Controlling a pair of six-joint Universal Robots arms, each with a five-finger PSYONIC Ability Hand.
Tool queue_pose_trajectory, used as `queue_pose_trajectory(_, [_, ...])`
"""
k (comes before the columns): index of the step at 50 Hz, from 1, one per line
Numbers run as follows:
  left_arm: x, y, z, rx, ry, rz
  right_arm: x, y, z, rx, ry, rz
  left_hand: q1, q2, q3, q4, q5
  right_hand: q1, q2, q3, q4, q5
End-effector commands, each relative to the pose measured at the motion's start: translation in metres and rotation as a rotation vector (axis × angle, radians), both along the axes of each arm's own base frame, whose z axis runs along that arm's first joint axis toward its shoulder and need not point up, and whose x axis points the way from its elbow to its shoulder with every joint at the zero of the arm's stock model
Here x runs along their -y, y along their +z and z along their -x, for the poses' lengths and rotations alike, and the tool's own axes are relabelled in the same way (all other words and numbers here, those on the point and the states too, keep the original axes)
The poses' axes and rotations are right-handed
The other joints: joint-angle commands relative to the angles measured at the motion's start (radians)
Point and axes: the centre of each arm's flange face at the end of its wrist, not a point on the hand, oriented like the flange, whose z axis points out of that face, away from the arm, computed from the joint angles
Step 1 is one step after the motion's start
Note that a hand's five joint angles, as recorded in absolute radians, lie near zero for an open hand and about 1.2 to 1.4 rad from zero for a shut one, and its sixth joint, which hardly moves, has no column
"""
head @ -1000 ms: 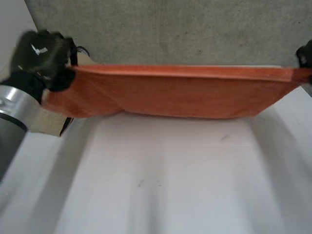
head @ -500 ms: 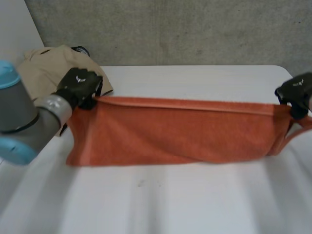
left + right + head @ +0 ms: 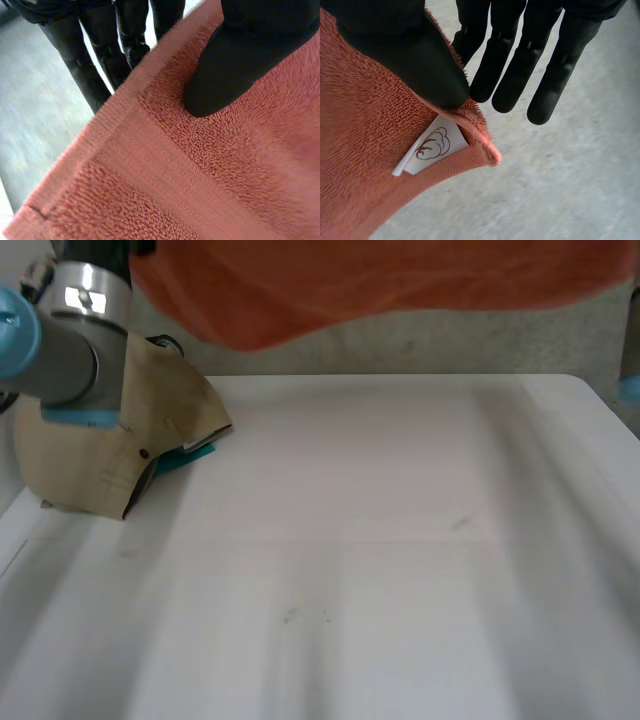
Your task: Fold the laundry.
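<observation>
Twice pinched: towel (image 3: 380,280), by left hand (image 3: 235,65) at its hem, by right hand (image 3: 415,55) at its labelled corner; table (image 3: 350,570) beneath towel.

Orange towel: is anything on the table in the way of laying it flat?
Nothing visible does. The orange towel hangs above the white table, pinched by the left hand and the right hand. A beige garment over a teal item lies off at the robot's left side.
</observation>
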Motion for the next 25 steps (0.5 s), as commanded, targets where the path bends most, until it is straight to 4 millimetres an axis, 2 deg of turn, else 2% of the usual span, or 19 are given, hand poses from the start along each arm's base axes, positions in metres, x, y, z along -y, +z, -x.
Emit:
queue_pose_trajectory(1, [-0.018,-0.077,-0.004,0.092,0.000,-0.260,0.000,-0.066,-0.003,-0.092,0.063,-0.227,0.226,0.195,0.199,0.191,0.224,0.250,0.208,0.202,0.194,0.196])
queue_pose_trajectory(2, [-0.021,-0.086,-0.005,0.101,-0.001,-0.287,-0.001,-0.077,-0.003,-0.101,0.071,-0.262,0.226,0.195,0.199,0.191,0.224,0.250,0.208,0.202,0.194,0.196])
queue_pose_trajectory(3, [-0.026,-0.105,-0.006,0.119,-0.004,-0.341,-0.002,-0.086,-0.002,-0.109,0.075,-0.293,0.226,0.195,0.199,0.191,0.224,0.250,0.208,0.202,0.194,0.196])
queue_pose_trajectory(4, [-0.029,-0.114,-0.007,0.129,-0.005,-0.367,-0.002,-0.108,0.000,-0.126,0.085,-0.363,0.226,0.195,0.199,0.191,0.224,0.250,0.208,0.202,0.194,0.196])
queue_pose_trajectory(8, [-0.043,-0.152,-0.009,0.178,-0.011,-0.480,-0.008,-0.158,0.005,-0.162,0.093,-0.522,0.226,0.195,0.199,0.191,0.224,0.250,0.208,0.202,0.194,0.196])
queue_pose_trajectory(11, [-0.057,-0.174,-0.009,0.238,-0.004,-0.545,-0.015,-0.177,0.010,-0.176,0.090,-0.598,0.226,0.195,0.199,0.191,0.224,0.250,0.208,0.202,0.194,0.196])
queue_pose_trajectory(16, [-0.087,-0.203,-0.018,0.381,0.027,-0.658,-0.035,-0.212,0.033,-0.232,0.041,-0.802,0.226,0.195,0.199,0.191,0.224,0.250,0.208,0.202,0.194,0.196])
queue_pose_trajectory(17, [-0.093,-0.204,-0.021,0.408,0.033,-0.676,-0.039,-0.218,0.035,-0.254,0.035,-0.840,0.226,0.195,0.199,0.191,0.224,0.250,0.208,0.202,0.194,0.196])
queue_pose_trajectory(19, [-0.119,-0.202,-0.029,0.510,0.050,-0.728,-0.051,-0.226,0.040,-0.310,0.026,-0.918,0.226,0.195,0.199,0.191,0.224,0.250,0.208,0.202,0.194,0.196])
queue_pose_trajectory(21, [-0.137,-0.201,-0.035,0.583,0.054,-0.767,-0.078,-0.226,0.046,-0.410,0.010,-1.033,0.226,0.195,0.199,0.191,0.224,0.250,0.208,0.202,0.194,0.196])
queue_pose_trajectory(22, [-0.155,-0.201,-0.040,0.654,0.056,-0.806,-0.090,-0.221,0.049,-0.449,0.007,-1.074,0.226,0.195,0.199,0.191,0.224,0.250,0.208,0.202,0.194,0.196])
queue_pose_trajectory(23, [-0.164,-0.201,-0.043,0.685,0.055,-0.830,-0.112,-0.217,0.054,-0.508,0.004,-1.145,0.226,0.195,0.199,0.191,0.224,0.250,0.208,0.202,0.194,0.196])
queue_pose_trajectory(25, [-0.184,-0.199,-0.049,0.753,0.049,-0.884,-0.134,-0.211,0.062,-0.562,-0.008,-1.219,0.226,0.195,0.199,0.191,0.224,0.250,0.208,0.202,0.194,0.196])
